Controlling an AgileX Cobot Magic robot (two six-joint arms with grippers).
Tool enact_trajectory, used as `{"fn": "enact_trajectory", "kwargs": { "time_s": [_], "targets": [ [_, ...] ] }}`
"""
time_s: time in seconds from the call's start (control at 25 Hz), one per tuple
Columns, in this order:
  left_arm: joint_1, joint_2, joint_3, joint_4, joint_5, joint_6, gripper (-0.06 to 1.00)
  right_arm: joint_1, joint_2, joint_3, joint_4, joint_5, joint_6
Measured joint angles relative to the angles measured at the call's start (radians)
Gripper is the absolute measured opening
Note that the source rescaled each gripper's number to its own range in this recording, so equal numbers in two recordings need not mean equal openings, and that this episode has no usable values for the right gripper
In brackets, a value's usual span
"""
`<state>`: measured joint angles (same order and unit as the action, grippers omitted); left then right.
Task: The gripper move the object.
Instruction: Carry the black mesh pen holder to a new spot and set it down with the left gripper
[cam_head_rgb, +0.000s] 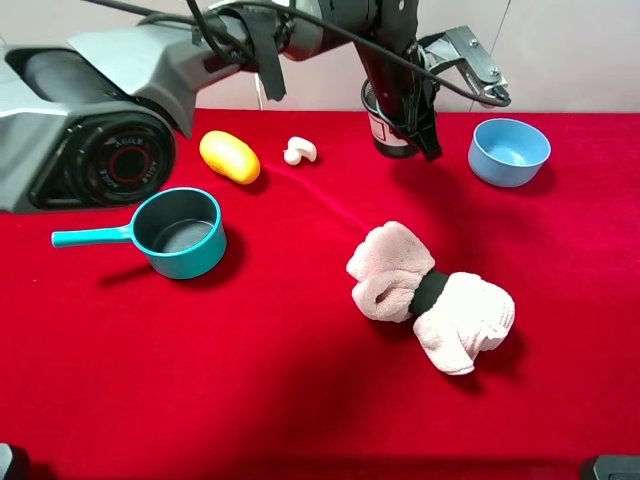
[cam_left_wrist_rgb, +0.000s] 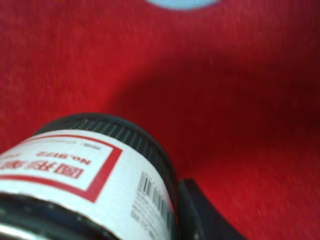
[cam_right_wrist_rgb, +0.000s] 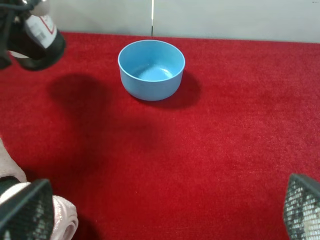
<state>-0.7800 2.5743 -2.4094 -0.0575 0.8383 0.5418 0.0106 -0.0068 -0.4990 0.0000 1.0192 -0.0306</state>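
Observation:
The black wire-mesh pen cup (cam_head_rgb: 385, 135) with its white-and-red label hangs at the back of the red table, left of the light blue bowl (cam_head_rgb: 509, 151). My left gripper (cam_head_rgb: 404, 118) reaches across from the left and is shut on the cup. The right wrist view shows the cup (cam_right_wrist_rgb: 44, 36) held above the cloth, with its shadow lying apart below it. In the left wrist view the labelled cup (cam_left_wrist_rgb: 85, 175) fills the near corner beside one black finger (cam_left_wrist_rgb: 200, 217). My right gripper (cam_right_wrist_rgb: 164, 210) is open and empty, its mesh-padded fingers (cam_right_wrist_rgb: 26, 212) wide apart, high over the cloth.
A teal saucepan (cam_head_rgb: 180, 232) stands at the left. A yellow oval object (cam_head_rgb: 230, 157) and a small white object (cam_head_rgb: 300, 151) lie behind it. A rolled pink-and-white towel with a black band (cam_head_rgb: 430, 297) lies in the middle. The bowl also shows in the right wrist view (cam_right_wrist_rgb: 151, 69).

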Motion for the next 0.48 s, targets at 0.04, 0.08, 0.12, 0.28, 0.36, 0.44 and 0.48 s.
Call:
{"fn": "enact_trajectory", "kwargs": {
  "time_s": [0.04,0.08,0.12,0.28,0.36,0.44,0.48],
  "targets": [
    [0.0,0.0,0.0,0.0,0.0,0.0,0.0,0.0,0.0,0.0,0.0,0.0,0.001],
    [0.0,0.009,0.0,-0.004,-0.011,0.0,0.0,0.0,0.0,0.0,0.0,0.0,0.001],
    [0.0,0.017,0.0,-0.005,-0.023,0.0,0.0,0.0,0.0,0.0,0.0,0.0,0.003],
    [0.001,0.043,0.0,-0.017,-0.064,0.006,0.0,0.0,0.0,0.0,0.0,0.0,0.016],
    [0.001,0.054,0.0,-0.026,-0.094,0.011,0.0,0.0,0.0,0.0,0.0,0.0,0.021],
    [0.001,0.065,0.0,-0.038,-0.117,0.017,0.0,0.0,0.0,0.0,0.0,0.0,0.022],
    [0.001,0.07,0.0,-0.046,-0.13,0.021,0.0,0.0,0.0,0.0,0.0,0.0,0.022]
  ]
}}
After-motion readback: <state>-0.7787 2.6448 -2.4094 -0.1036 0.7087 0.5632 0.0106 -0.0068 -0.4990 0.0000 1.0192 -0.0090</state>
